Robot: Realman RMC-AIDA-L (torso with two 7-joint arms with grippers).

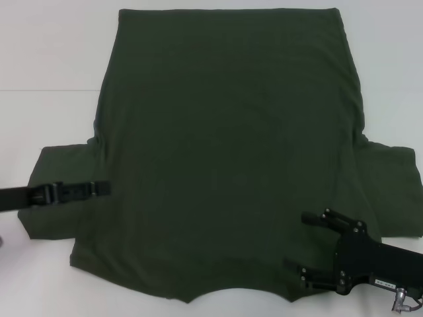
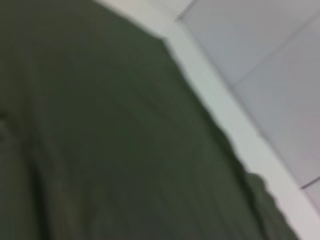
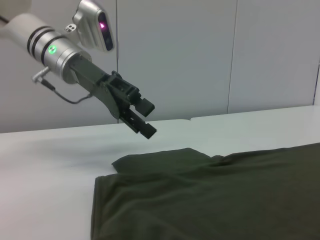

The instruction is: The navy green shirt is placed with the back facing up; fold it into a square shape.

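Observation:
The navy green shirt point(image 1: 225, 152) lies flat on the white table point(image 1: 53, 66), plain back up. Its collar is at the near edge, its hem at the far edge, and both sleeves are spread out. My left gripper point(image 1: 106, 189) is open and empty; it hovers over the left sleeve, pointing inward. The right wrist view shows it point(image 3: 150, 119) in the air above that sleeve point(image 3: 160, 161). My right gripper point(image 1: 301, 241) is open and empty over the shirt's near right shoulder, beside the collar. The left wrist view shows blurred shirt cloth point(image 2: 100, 140) up close.
Bare white table point(image 3: 50, 165) surrounds the shirt on the left, right and far sides. The table's edge point(image 2: 235, 115) and the wall point(image 2: 280, 75) show in the left wrist view. A pale panelled wall point(image 3: 200, 55) stands behind the table.

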